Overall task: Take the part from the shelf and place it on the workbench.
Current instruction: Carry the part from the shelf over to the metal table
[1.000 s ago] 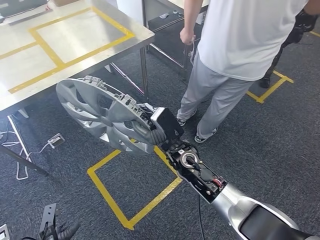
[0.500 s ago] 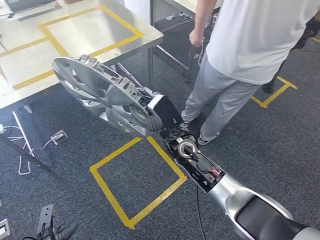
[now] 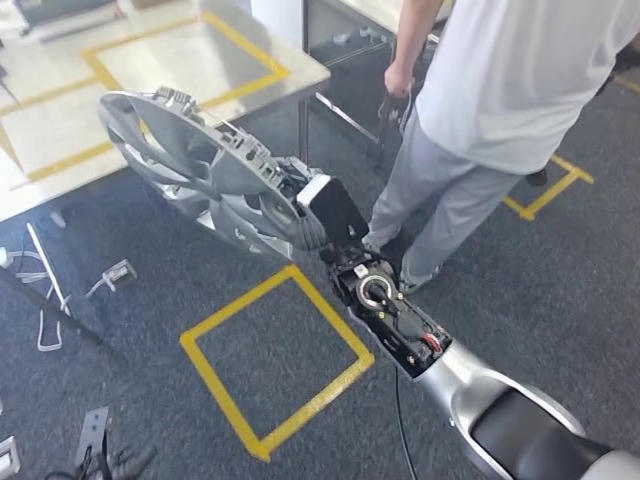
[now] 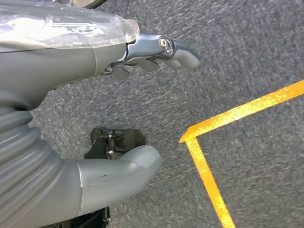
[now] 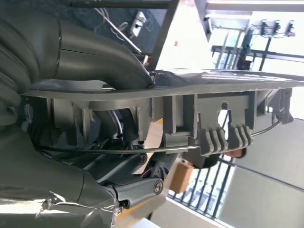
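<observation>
Right hand [image 3: 306,235] gripped the silver wheel cover [image 3: 204,185] by its rim, left hand [image 4: 107,109] hung empty, fingers [image 4: 172,50] apart. You needed the cover level above the tabletop [image 3: 68,120] before lowering, clear of the person [image 3: 483,100].

Part [image 3: 204,180] before workbench [image 3: 249,80]; person [image 3: 483,110] right.

Workshop: steel workbench [image 3: 249,85], floor tape [image 3: 226,400].
</observation>
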You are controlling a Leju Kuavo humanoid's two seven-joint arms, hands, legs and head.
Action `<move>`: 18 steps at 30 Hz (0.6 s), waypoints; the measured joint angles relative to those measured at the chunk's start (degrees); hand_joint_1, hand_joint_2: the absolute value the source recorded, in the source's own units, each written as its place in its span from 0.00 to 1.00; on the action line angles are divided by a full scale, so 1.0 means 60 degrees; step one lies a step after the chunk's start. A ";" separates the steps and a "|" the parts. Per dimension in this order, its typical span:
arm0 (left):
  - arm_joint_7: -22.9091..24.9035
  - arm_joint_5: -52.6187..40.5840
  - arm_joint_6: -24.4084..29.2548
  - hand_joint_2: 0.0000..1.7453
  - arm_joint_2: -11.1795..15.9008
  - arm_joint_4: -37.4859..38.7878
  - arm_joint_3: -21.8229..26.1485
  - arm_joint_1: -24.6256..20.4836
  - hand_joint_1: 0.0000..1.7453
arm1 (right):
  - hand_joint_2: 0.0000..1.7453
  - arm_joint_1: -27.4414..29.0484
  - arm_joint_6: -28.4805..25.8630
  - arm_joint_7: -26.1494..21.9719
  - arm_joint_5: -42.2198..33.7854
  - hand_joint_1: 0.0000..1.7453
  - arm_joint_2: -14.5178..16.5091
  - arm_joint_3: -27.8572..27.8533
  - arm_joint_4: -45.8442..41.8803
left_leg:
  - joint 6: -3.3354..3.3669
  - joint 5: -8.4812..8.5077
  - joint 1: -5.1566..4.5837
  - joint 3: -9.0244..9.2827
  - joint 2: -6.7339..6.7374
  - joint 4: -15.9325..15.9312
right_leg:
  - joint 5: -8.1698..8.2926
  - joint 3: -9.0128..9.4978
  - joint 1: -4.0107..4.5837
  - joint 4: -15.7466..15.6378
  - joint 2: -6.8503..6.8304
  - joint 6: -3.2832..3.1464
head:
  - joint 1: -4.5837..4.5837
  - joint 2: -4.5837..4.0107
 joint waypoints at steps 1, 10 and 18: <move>0.0001 0.0003 0.0004 1.00 -0.0012 0.0000 -0.0001 -0.0021 0.00 | 1.00 -0.0061 -0.0051 0.0024 0.0009 1.00 0.0000 -0.0014 -0.0047 | 0.0007 -0.0003 0.0013 0.0051 0.0004 -0.0036 | -0.0285 -0.0290 -0.0020 0.0640 0.0040 0.0000 | 0.0011 -0.0001; -0.0107 0.0050 0.0150 1.00 -0.0088 0.0000 -0.0001 -0.0124 0.00 | 1.00 -0.0339 -0.0780 0.0168 0.0089 1.00 -0.0001 -0.0078 -0.0229 | -0.0465 -0.0408 0.0159 0.0193 -0.0177 0.0324 | 0.0640 -0.0199 -0.0240 -0.0208 0.0175 0.0207 | 0.0084 0.0001; -0.0168 0.0143 0.0231 1.00 -0.0114 0.0000 -0.0001 -0.0236 0.00 | 1.00 -0.0589 -0.0999 0.0413 0.0175 1.00 0.0000 -0.0081 -0.0350 | -0.0667 -0.1290 0.0158 -0.1291 -0.0018 0.2909 | 0.0411 -0.0012 -0.0164 -0.0242 0.0177 -0.0306 | -0.0054 0.0002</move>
